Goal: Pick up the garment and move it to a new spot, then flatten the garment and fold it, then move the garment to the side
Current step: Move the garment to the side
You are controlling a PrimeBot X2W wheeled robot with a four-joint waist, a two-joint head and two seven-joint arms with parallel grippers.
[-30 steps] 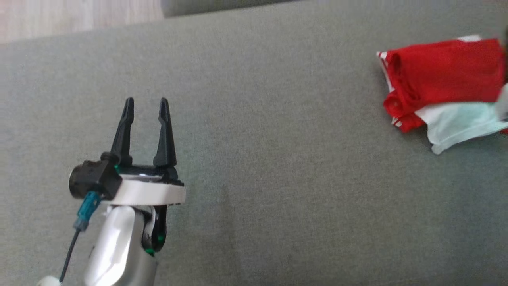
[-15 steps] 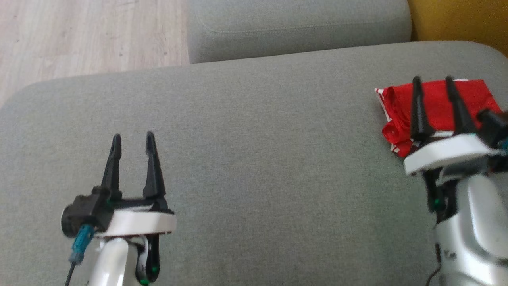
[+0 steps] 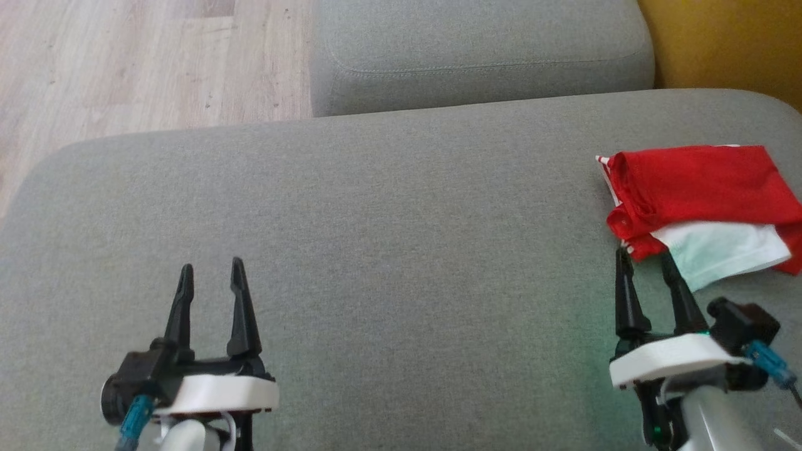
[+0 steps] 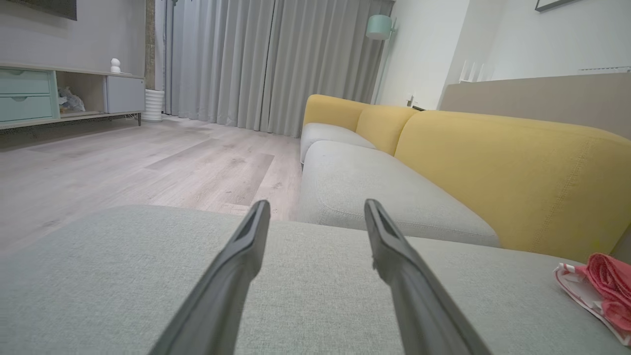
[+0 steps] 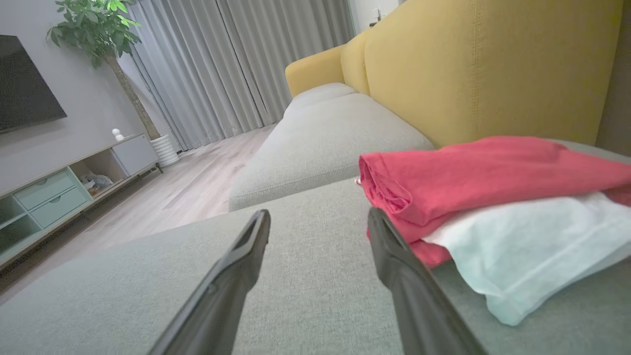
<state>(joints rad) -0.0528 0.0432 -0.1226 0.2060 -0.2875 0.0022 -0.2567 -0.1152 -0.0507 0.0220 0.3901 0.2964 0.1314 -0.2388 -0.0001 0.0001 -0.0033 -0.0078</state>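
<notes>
The left gripper (image 3: 212,266) at 7 o'clock and the right gripper (image 3: 644,252) at 5 o'clock both have their jaws wide and empty. The right one's tips sit just beside the near edge of the garment (image 3: 695,181), which lies folded at 2 o'clock on the sofa seat (image 3: 401,250), red over white. A push forward could snag the white layer and spoil the fold. Half a second ago those jaws overlapped the red cloth; now they stand short of it, though the camera has tilted too.
</notes>
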